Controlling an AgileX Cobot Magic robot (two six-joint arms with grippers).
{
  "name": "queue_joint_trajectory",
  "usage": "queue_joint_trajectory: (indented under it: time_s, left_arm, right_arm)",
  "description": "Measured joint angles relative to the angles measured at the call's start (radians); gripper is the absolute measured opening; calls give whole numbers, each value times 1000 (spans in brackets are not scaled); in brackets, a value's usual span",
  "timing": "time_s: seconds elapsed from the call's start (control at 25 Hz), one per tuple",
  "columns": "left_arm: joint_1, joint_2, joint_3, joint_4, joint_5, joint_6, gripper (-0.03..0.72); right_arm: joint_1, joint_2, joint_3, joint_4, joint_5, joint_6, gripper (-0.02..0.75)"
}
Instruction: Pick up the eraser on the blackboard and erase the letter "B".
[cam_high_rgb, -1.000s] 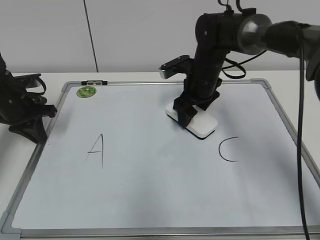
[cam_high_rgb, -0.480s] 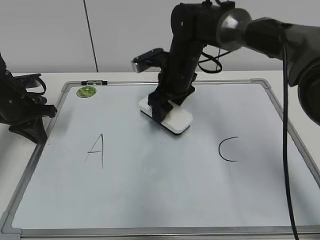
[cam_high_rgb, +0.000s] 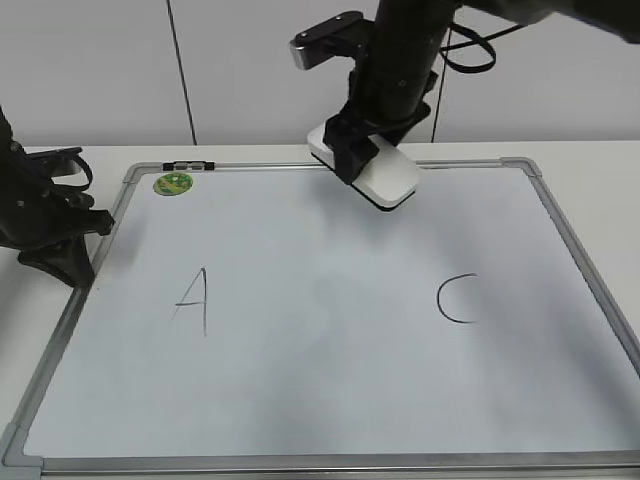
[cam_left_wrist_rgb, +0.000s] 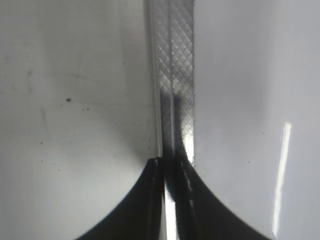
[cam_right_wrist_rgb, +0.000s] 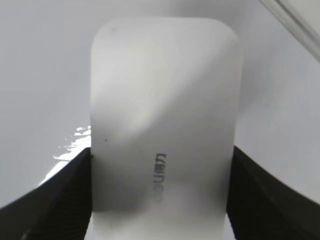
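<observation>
My right gripper (cam_high_rgb: 360, 155) is shut on the white eraser (cam_high_rgb: 388, 180) and holds it in the air over the top edge of the blackboard (cam_high_rgb: 320, 390). In the right wrist view the eraser (cam_right_wrist_rgb: 162, 110) fills the space between the dark fingers (cam_right_wrist_rgb: 160, 195), grey print up. On the board I see a black "A" (cam_high_rgb: 192, 300) and a "C" (cam_high_rgb: 457, 298). No "B" shows between them, only bare white surface. My left gripper (cam_high_rgb: 72, 258) rests at the board's left frame, its fingers (cam_left_wrist_rgb: 170, 167) closed together over the frame strip (cam_left_wrist_rgb: 175, 60).
A small round green magnet (cam_high_rgb: 172, 183) sits in the board's top left corner. A short dark bar (cam_high_rgb: 188, 164) lies on the top frame beside it. The white wall stands close behind the board. The right arm (cam_high_rgb: 400, 50) hangs over the board's top middle.
My right gripper slid the eraser left across the board's middle, then lifted it up and back to the top edge. The left arm has not moved.
</observation>
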Motion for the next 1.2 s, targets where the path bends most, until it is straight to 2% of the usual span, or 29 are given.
queue_joint_trajectory:
  time_s: [0.2,0.36,0.56,0.96,1.2]
  left_arm:
    - [0,0,0,0,0,0,31]
    - [0,0,0,0,0,0,31]
    - [0,0,0,0,0,0,31]
    - [0,0,0,-2,0,0,31]
    - [0,0,0,-2,0,0,31]
  right_arm:
    - [-108,-121,210,4,0,32,538]
    - [-266,-206,396,46,0,123,538]
    - [-398,-242,530,59,-45,187,538]
    - [-416,-242,684,44,-243,251,538]
    - [-418,-198,688,28,-282,270,538]
